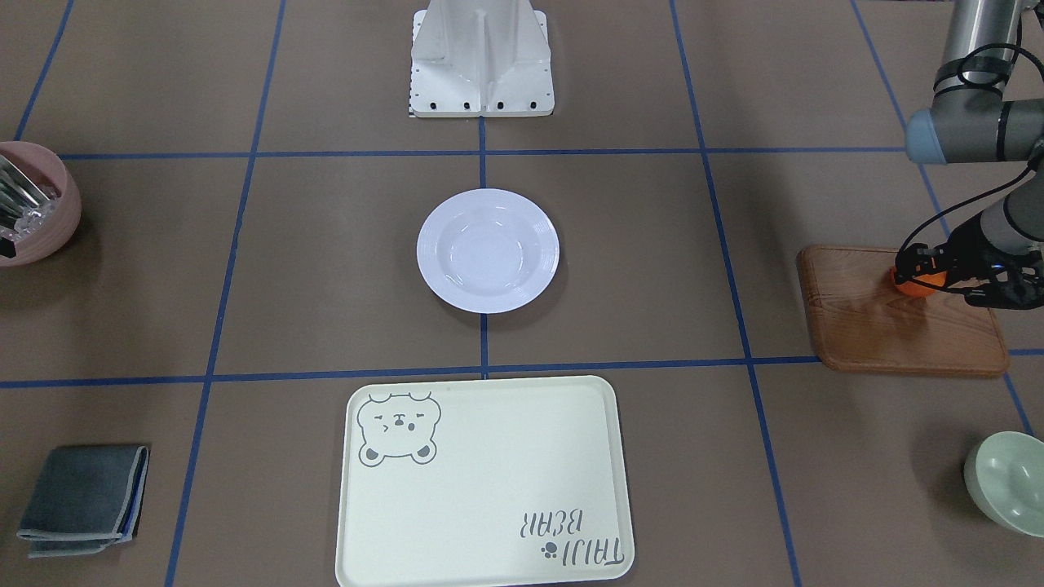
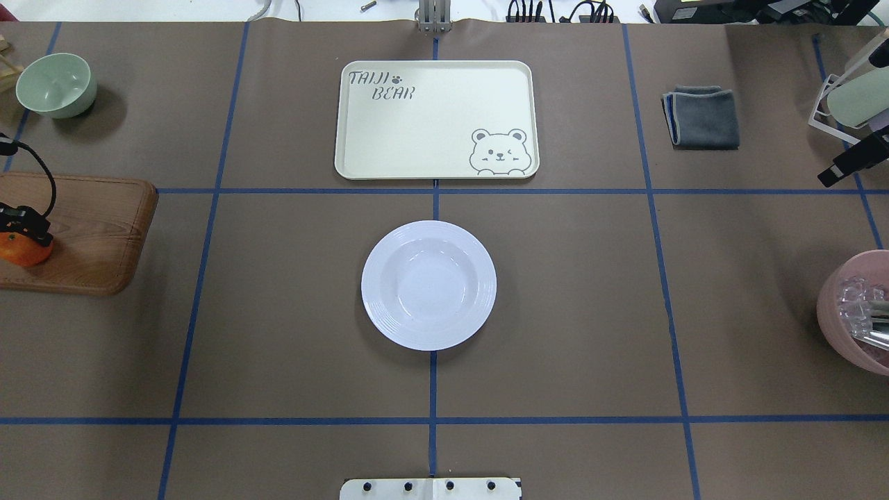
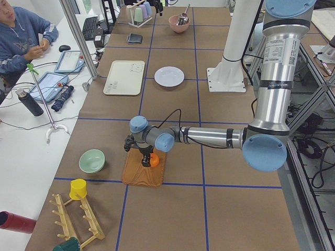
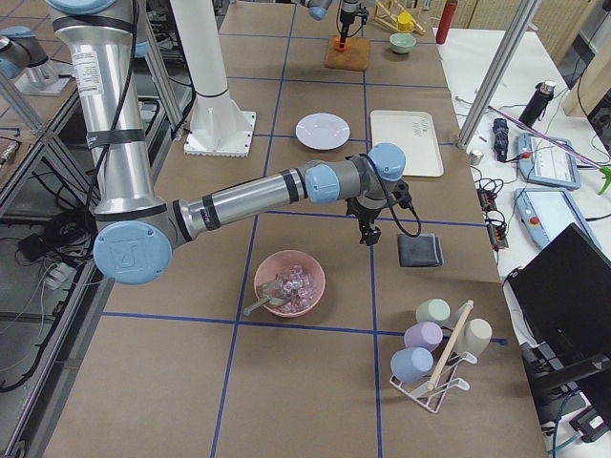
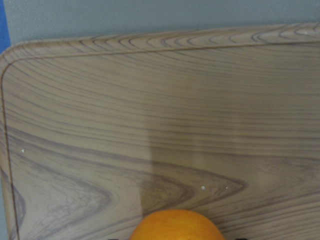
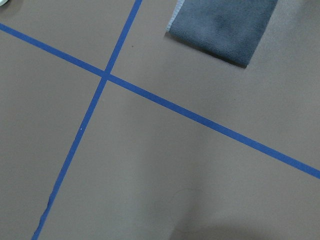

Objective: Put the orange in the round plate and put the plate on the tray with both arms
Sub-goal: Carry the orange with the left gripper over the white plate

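orange [image 1: 922,287] on wooden board [image 1: 889,334], between fingers of left tool [image 1: 917,275]

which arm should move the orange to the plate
Left. Its gripper sits at the orange on the board. The right gripper hangs by the cloth, on the plate's far side.

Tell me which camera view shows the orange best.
Overhead exterior: the orange shows large on the wooden board, though at the frame's edge. Front-facing has the left gripper covering most of it; exterior left shows it small; the left wrist view only its top; exterior right too far to tell; right wrist, nothing.
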Controlling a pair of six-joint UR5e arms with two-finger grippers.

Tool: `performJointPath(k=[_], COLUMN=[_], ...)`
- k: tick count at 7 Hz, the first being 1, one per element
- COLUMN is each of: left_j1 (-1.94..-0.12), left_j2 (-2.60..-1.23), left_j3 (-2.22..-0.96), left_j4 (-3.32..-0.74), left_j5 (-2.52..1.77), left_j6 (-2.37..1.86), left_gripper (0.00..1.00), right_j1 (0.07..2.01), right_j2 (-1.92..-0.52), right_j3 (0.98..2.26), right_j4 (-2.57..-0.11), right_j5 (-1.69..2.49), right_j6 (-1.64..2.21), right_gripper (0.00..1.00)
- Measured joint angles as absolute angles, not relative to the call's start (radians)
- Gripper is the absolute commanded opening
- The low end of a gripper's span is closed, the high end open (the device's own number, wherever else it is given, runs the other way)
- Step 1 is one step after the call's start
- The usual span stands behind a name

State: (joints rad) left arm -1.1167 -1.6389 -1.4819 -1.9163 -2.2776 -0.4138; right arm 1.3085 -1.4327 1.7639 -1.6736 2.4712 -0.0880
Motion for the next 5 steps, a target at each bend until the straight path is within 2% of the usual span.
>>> performJointPath(k=[3, 5], left_j1=[-1.094, -0.947], left_j2=[-1.731, -1.901], left_j3=[-1.589, -1.643], left_j4=[-1.886, -1.884], left_j5=[-2.409, -2.411], left_j6=[-0.679, -1.072], left_gripper=[0.0, 0.0], right_j1=[1.309, 1.308], right_j2=[-1.426, -1.419], right_j3=[1.762, 1.766], right_j4=[-1.674, -1.673], right_j5=[2.471, 2.471], right_j6=[-0.087, -0.052], right_gripper=[1.0, 1.0])
